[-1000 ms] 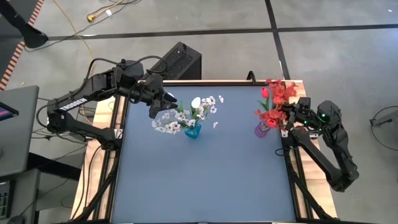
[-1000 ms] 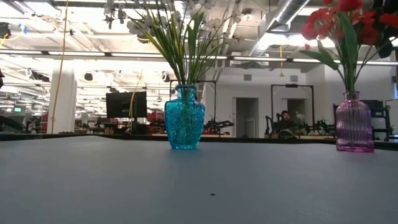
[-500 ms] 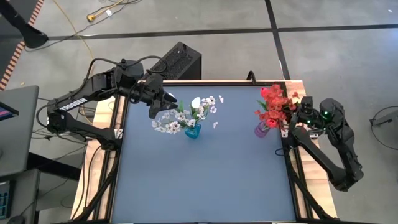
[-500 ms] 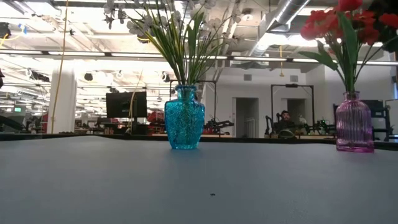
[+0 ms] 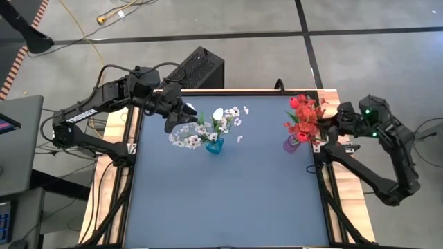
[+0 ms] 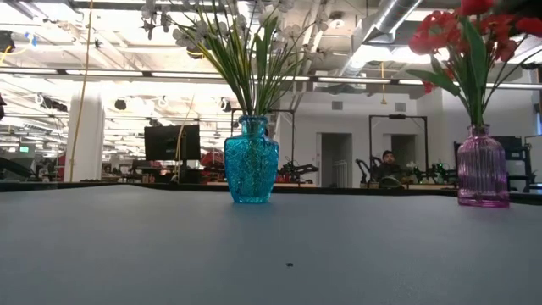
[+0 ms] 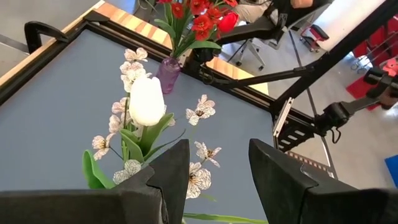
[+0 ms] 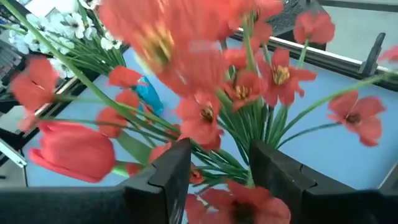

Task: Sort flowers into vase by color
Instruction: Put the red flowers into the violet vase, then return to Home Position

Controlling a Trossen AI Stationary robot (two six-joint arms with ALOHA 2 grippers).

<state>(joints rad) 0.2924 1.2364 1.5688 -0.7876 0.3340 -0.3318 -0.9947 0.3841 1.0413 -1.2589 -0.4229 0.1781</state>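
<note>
The white flowers (image 5: pixel 221 121) (image 6: pixel 254 51) stand with their stems in a blue glass vase (image 5: pixel 214 146) (image 6: pixel 251 169). A white tulip (image 7: pixel 147 99) rises among the sprays. The red flowers (image 5: pixel 304 114) (image 6: pixel 461 34) (image 8: pixel 205 118) stand in a purple ribbed vase (image 5: pixel 291 144) (image 6: pixel 481 165). My left gripper (image 5: pixel 181 114) (image 7: pixel 217 168) hovers open just left of the white bunch, and a green stem (image 7: pixel 217 218) crosses low between its fingers. My right gripper (image 5: pixel 325 128) (image 8: pixel 217 168) is open just right of the red bunch, whose stems run in front of its fingers.
Both vases stand in the far half of the blue table (image 5: pixel 228 200), and the near half is bare. A black box (image 5: pixel 197 69) sits beyond the far edge and a clamp (image 5: pixel 279 86) on it. A person (image 6: pixel 387 161) sits far back in the room.
My right arm has drawn back toward the table's right edge and risen, its gripper moving off from the red bunch. The red heads have swayed and shifted slightly. The left arm and the white flowers have kept still.
</note>
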